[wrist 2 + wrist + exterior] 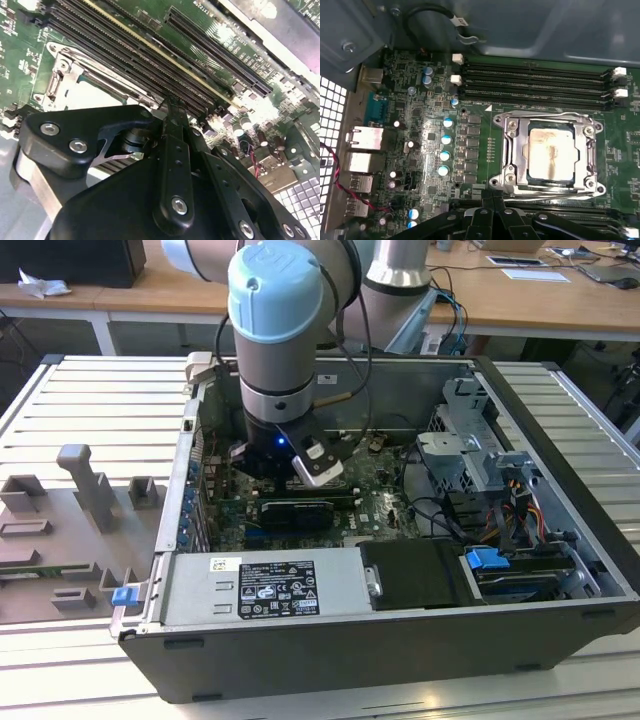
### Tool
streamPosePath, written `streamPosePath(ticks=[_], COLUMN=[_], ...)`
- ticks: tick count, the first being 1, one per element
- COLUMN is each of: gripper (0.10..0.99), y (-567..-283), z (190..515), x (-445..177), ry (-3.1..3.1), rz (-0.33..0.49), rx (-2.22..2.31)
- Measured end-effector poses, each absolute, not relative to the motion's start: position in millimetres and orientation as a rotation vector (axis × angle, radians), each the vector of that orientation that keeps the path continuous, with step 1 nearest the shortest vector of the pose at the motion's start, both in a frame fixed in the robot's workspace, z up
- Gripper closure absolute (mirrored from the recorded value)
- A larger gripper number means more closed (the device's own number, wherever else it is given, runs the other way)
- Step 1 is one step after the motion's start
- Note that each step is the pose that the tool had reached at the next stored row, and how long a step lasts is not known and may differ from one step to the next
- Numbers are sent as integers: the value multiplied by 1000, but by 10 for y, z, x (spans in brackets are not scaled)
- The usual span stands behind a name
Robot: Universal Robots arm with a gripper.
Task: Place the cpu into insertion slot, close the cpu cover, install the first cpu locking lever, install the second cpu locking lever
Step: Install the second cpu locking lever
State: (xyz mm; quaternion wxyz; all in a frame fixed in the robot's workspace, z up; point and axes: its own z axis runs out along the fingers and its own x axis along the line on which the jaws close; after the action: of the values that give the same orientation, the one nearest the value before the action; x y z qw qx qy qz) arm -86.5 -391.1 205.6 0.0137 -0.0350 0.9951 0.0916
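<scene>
Hovering low with fingers pressed together, the hand (492,215) risks scraping the cpu cover (547,152), closed over the cpu (551,154) at right of centre.

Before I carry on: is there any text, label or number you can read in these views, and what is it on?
None can be read for certain.
Power supply label, exterior view: dense print and symbols, too small to read.
Green circuit board, second wrist view: white lettering beside the long slots, blurred.
cpu, first wrist view: faint marks under glare, unreadable.
White cable tag, first wrist view: dark marks, too small to read.
</scene>
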Motion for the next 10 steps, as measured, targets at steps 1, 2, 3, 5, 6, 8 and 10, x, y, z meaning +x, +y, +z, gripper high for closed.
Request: streamPosePath(ticks=[1, 2, 3, 5, 6, 8, 10], gripper=[980, 980, 980, 980, 980, 980, 980], y=[-3911, -3910, -3910, -3910, -3910, -3911, -3911], z=[2053, 2046, 2041, 2028, 2021, 2009, 1988], x=[-866, -867, -867, -867, -867, -867, -867], ry=[3099, 3097, 3096, 3095, 3094, 3093, 3090], rz=[291, 301, 308, 320, 326, 337, 356], rx=[-109, -109, -109, -108, -108, -108, -108])
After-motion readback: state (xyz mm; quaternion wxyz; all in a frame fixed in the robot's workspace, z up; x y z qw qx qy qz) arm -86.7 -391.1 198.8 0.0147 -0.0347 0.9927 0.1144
